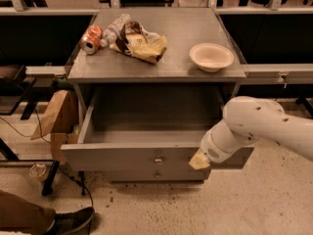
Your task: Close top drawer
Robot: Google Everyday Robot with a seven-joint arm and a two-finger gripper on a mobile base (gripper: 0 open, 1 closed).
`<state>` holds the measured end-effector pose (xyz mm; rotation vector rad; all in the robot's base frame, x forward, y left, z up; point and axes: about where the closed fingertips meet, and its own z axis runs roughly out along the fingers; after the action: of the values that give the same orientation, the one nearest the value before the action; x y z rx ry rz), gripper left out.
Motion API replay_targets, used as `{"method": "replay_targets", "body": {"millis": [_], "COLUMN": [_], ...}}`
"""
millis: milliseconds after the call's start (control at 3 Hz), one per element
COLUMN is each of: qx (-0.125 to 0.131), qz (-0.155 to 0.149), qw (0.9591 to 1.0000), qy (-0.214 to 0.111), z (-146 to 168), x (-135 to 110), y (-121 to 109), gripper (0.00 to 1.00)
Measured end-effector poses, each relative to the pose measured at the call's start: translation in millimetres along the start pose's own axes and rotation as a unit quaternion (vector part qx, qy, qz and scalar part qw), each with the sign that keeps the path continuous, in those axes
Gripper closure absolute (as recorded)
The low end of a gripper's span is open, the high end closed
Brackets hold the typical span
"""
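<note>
Floor (254,204): pale, speckled with dark grit.
Cabinet (181,38): grey, flat-topped, centre of room.
Rail (274,73): metal, just right of cabinet; dark recess behind.
Cardboard box (56,114): leaning at cabinet's left.
Gripper (199,160): at cabinet's front, lower right.

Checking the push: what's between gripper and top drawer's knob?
Camera view: only bare front panel; gripper at the top drawer, right of its knob.

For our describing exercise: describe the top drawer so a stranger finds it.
Find the grey cabinet with a bowl on top. Just under that top, the top drawer stands pulled out, the gripper at its front's right end. The front below it is shut.
</note>
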<state>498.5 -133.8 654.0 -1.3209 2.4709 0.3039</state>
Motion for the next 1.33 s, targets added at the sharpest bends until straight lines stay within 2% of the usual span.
{"method": "replay_targets", "body": {"millis": [333,667,1000,1333], "qx": [0.016,0.016,0.013,0.013], "qz": [-0.005,-0.006,-0.010,-0.010], "qw": [0.9998,0.9998,0.9998,0.9998], "qy": [0.006,0.006,-0.012,-0.012], "z": [-2,-2,3,3], "x": [-15,-15,-33,-32], "y": [-20,-20,-27,-26], "gripper": [1.00,1.00,1.00,1.00]}}
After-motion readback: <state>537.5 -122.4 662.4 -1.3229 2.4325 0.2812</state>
